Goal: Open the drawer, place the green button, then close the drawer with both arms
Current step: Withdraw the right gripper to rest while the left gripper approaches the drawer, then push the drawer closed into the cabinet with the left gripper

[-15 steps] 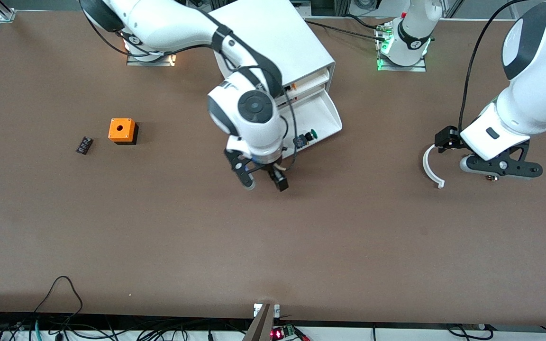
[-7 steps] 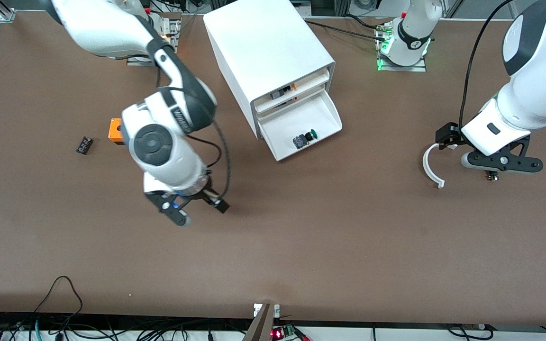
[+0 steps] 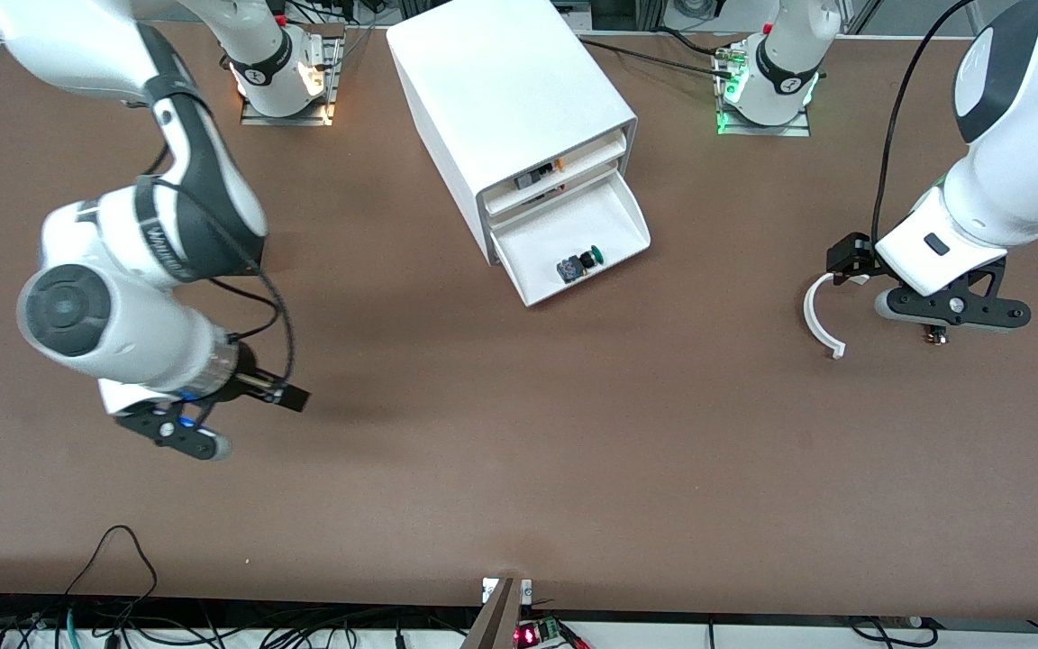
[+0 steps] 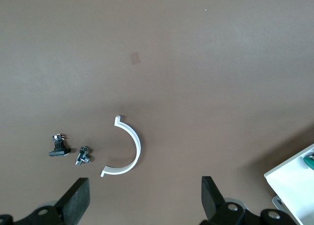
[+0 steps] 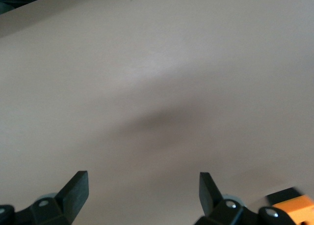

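Observation:
The white cabinet (image 3: pixel 510 81) stands at the middle back. Its lowest drawer (image 3: pixel 614 212) is pulled out. The button (image 3: pixel 578 263), with a green cap and blue base, lies in it near the front. My right gripper (image 3: pixel 247 419) is open and empty over bare table toward the right arm's end; in the right wrist view (image 5: pixel 142 193) only table lies between its fingers. My left gripper (image 3: pixel 942 315) is open and empty over the table toward the left arm's end (image 4: pixel 144 198). The drawer's corner (image 4: pixel 294 183) shows in the left wrist view.
A white curved piece (image 3: pixel 821 315) lies beside the left gripper, also in the left wrist view (image 4: pixel 126 149), with a small black part (image 4: pixel 59 146) and a metal bit (image 4: pixel 82 155) close by. An orange box corner (image 5: pixel 294 205) shows by the right gripper.
The right arm has swung away from the drawer toward its own end of the table, gripper open and empty. The button stays in the drawer. The left arm has barely moved.

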